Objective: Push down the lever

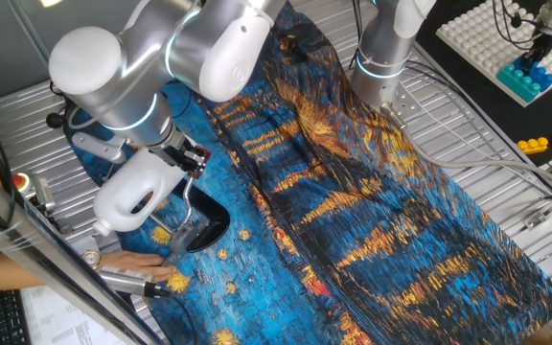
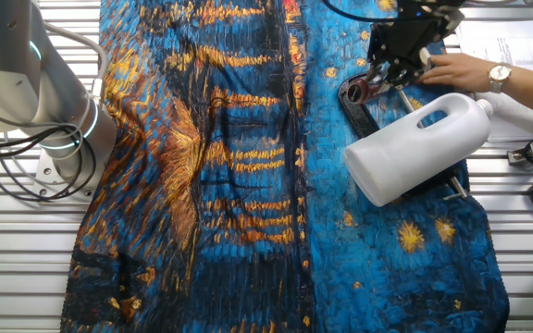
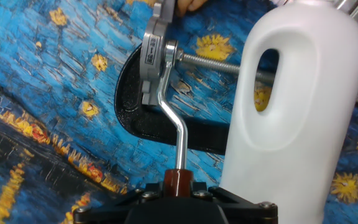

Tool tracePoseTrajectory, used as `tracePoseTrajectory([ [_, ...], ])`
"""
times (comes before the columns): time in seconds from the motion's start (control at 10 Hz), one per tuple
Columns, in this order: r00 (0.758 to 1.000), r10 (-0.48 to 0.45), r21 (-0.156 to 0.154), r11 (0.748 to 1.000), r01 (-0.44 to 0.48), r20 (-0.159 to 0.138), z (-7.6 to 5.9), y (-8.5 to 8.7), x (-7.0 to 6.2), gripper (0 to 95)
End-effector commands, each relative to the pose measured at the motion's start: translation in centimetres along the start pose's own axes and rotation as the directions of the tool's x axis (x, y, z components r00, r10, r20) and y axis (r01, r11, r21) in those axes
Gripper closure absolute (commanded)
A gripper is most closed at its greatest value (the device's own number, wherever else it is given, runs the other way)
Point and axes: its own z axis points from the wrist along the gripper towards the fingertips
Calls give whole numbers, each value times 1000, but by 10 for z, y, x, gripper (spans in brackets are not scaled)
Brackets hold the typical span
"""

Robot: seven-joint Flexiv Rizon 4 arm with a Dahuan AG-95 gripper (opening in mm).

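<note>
The lever (image 3: 173, 122) is a bent silver rod rising from a metal bracket on the black curved base (image 3: 131, 106). Its reddish-brown knob (image 3: 178, 181) sits at the bottom of the hand view, between the jaws of my gripper (image 3: 178, 188), which is shut on it. The big white jug (image 3: 297, 106) lies just right of the rod. In one fixed view my gripper (image 1: 191, 165) hangs beside the white jug (image 1: 132, 197), above the black base (image 1: 212, 228). The other fixed view shows my gripper (image 2: 379, 78) over the base (image 2: 356, 104).
A person's hand (image 1: 138, 261) rests by the base and is seen with a wristwatch in the other fixed view (image 2: 465, 69). A blue and orange patterned cloth (image 1: 353, 211) covers the table. Toy bricks (image 1: 530, 77) and the arm's base (image 1: 383, 59) stand at the back.
</note>
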Motion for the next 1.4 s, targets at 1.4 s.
tracePoseTrajectory([
  [1.4, 1000, -8, -15, 1000, 8, 12, 36, -1, 17, 760],
])
